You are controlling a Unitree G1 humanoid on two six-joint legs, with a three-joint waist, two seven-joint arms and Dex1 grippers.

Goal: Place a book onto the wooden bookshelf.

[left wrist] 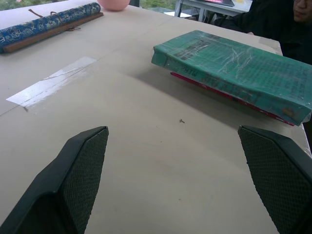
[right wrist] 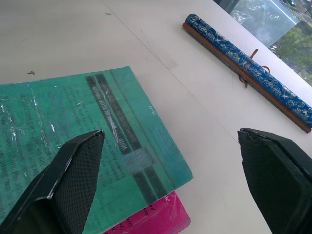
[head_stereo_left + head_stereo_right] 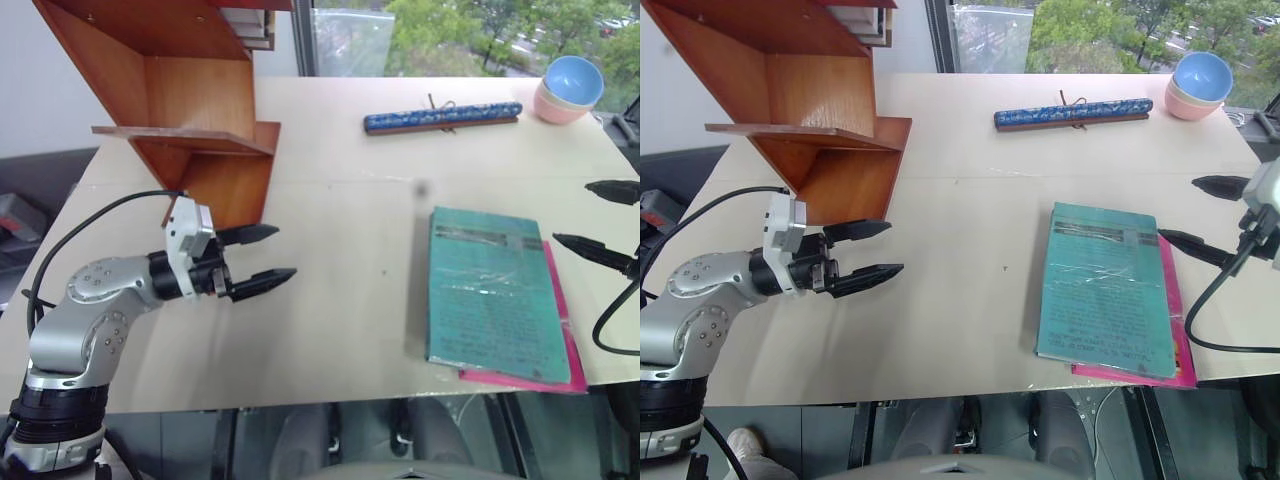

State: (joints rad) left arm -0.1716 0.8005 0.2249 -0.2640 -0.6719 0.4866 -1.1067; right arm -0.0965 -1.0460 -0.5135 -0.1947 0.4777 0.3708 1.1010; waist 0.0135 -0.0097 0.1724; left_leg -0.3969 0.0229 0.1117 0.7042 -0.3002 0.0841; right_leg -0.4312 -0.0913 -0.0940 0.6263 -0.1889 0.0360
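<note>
The book [image 3: 497, 295] lies flat on the desk [image 3: 340, 300] at 3 o'clock. The wooden bookshelf [image 3: 190, 110] stands at 10 o'clock. Left end effector [image 3: 262, 258] and right end effector [image 3: 588, 216] both gape wide, empty.

Book [image 3: 495, 295]: thin, rectangular, teal-green; glossy plastic wrap creased and catching light; a dark title band runs across the cover near its far end.
Book pose: lies flat, cover up, long side running away from the near table edge, slightly askew.
Book place: right part of the table, close to the near edge, resting on a magenta-pink book whose edge shows along its right and near sides.
Wooden bookshelf [image 3: 195, 95]: reddish-brown flat boards, slanted side panels, one thin horizontal shelf board jutting out.
Bookshelf place: far left corner of the table, well apart from the book.
</note>
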